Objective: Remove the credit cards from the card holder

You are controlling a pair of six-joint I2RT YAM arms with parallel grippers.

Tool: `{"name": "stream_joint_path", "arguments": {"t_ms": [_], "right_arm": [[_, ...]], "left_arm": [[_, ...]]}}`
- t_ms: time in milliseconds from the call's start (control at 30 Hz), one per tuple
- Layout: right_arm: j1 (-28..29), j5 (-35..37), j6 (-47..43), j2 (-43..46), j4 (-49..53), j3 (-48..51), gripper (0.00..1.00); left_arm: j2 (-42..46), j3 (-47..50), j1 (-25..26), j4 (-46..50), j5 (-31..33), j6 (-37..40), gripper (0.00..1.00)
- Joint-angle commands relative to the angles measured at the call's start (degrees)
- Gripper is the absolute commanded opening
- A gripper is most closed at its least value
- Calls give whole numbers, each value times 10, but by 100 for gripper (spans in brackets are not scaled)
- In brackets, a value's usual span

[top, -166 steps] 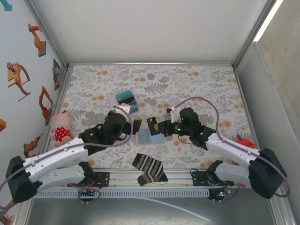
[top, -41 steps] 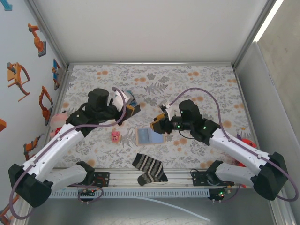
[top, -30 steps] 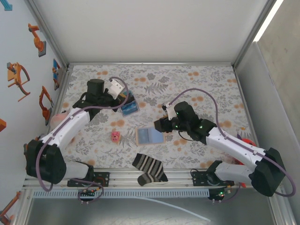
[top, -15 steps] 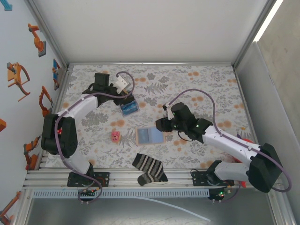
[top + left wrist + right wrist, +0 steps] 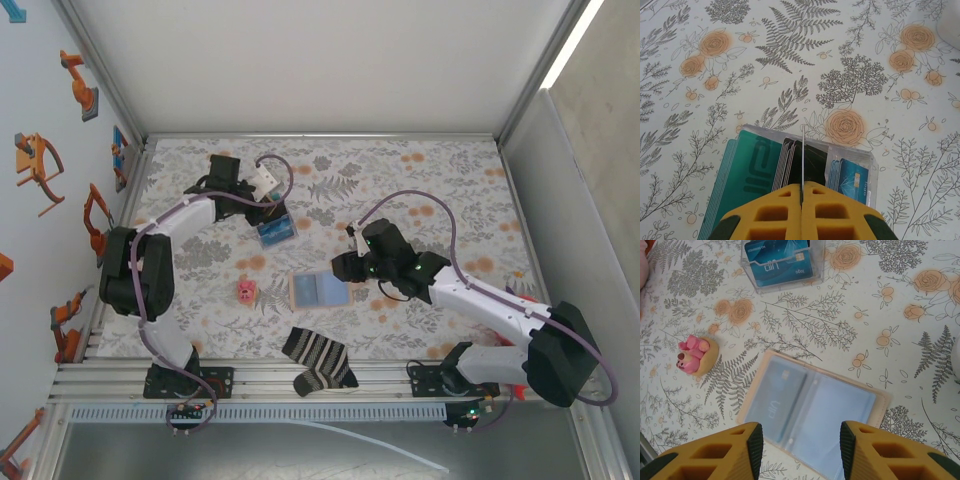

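Tan card holder [image 5: 812,410] lies open, one credit card [image 5: 779,401] yet to extract. Left tool [image 5: 802,189] closed, pinching thin card [image 5: 803,150] edge-on over clear box [image 5: 865,160]; right tool [image 5: 799,435] open, empty.

The left end effector's [image 5: 802,188] fingers cover the near side of the clear card box [image 5: 855,151]. The credit card [image 5: 803,150] pinched between them shows only its thin edge. In the right wrist view, the picture's bottom edge cuts off the card holder [image 5: 840,405].
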State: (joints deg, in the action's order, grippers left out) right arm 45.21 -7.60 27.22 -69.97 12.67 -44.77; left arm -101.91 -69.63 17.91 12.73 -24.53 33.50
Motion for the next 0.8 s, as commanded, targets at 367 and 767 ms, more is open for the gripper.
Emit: {"name": "stream_joint_path", "arguments": {"t_ms": [367, 767], "right_arm": [[4, -1, 3, -7, 2, -19, 45], [4, -8, 5, -13, -5, -20, 44]], "left_arm": [[-10, -27, -3, 28, 30, 29, 18], [-28, -61, 0, 64, 40, 49, 15]]}}
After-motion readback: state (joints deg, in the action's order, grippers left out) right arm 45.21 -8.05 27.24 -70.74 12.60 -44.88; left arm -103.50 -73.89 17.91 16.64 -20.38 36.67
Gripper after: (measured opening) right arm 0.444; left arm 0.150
